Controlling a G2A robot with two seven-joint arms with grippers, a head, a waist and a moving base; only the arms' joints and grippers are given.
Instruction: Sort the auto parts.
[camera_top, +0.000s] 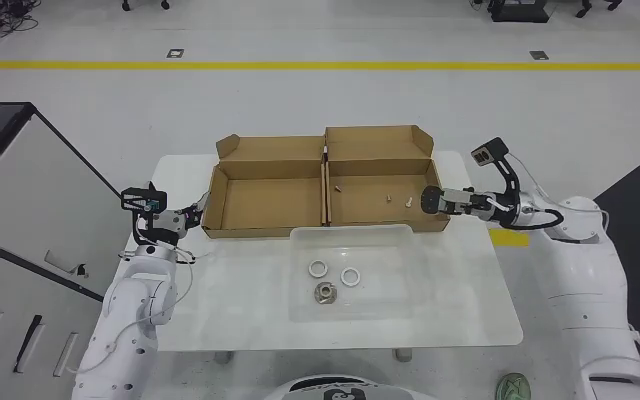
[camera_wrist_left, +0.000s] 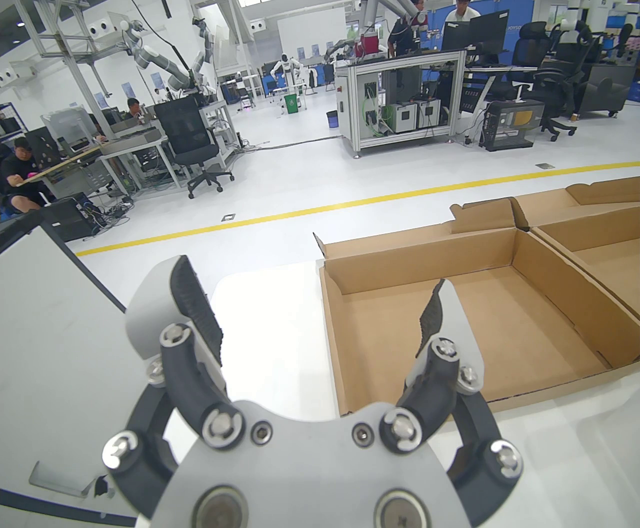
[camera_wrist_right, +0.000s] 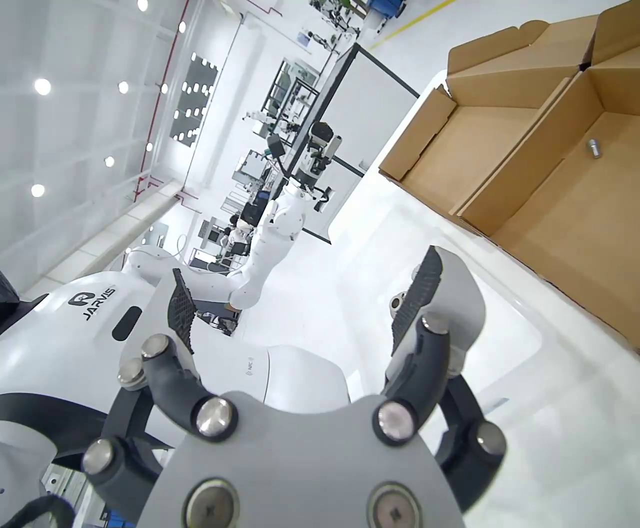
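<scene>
Top view: left tool (camera_top: 198, 210), fingers apart and empty, just beside the left cardboard box (camera_top: 265, 205). Right tool (camera_top: 426, 200), likewise apart and empty, at the right box's (camera_top: 370, 205) edge. Between the tools, a clear tray (camera_top: 390, 295) holds white rings (camera_top: 318, 268) and a metal part (camera_top: 324, 292).

Both end effectors (camera_wrist_left: 311, 272) (camera_wrist_right: 304, 261) agape, empty
</scene>
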